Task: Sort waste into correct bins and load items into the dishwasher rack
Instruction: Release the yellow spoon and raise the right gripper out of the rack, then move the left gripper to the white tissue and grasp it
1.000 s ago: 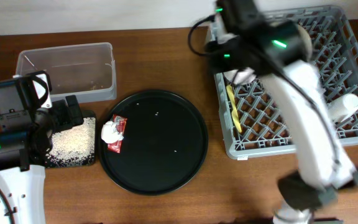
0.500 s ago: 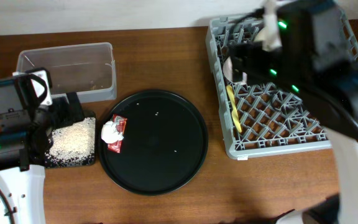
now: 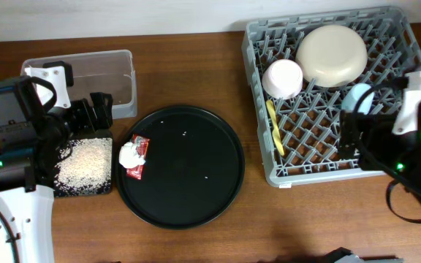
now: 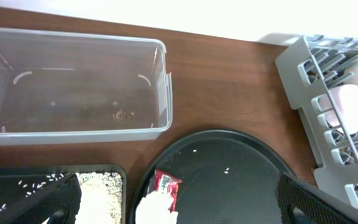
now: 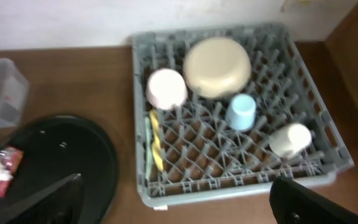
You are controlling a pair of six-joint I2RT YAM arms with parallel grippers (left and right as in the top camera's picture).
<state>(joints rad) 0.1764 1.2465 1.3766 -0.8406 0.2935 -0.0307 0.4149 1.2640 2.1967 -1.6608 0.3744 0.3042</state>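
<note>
The left gripper (image 3: pixel 93 111) is positioned over the near-left part of the table (image 3: pixel 196 66), above the far edge of the shallow black tray (image 3: pixel 75 191). Its jaws are spread wide and nothing is grasped between them. The heap of rice grains (image 3: pixel 86 161) is contained in this tray, and a few loose grains are scattered on its dark floor.

The large round black tray (image 3: pixel 196 197) is located just beside the shallow tray, toward the centre of the table. The crumpled wrapper (image 3: pixel 132 155) is found on its left part, inside the rim; a few stray grains are seen on the rest of the surface.

The right gripper (image 5: pixel 176 180) is held above the near-right part of the dishwasher rack (image 3: pixel 327 175). Its fingers are released and set wide apart, and no item is held.

Inside the rack, the yellow utensil (image 3: pixel 275 131) is laid flat along the left side, with the pale green utensil (image 5: pixel 148 146) just beside it. The white cup (image 5: pixel 289 140) is seated at the near right, lying tilted among the pegs. The light blue cup (image 3: pixel 358 98) is placed near the middle of the rack.

Farther back, the clear tub (image 3: pixel 126 102) is set behind the shallow tray; only small dark specks are visible on its floor. In the far rows of the rack, the white bowl (image 3: pixel 283 78) and the cream-yellow plate (image 3: pixel 331 55) are placed side by side, touching.
</note>
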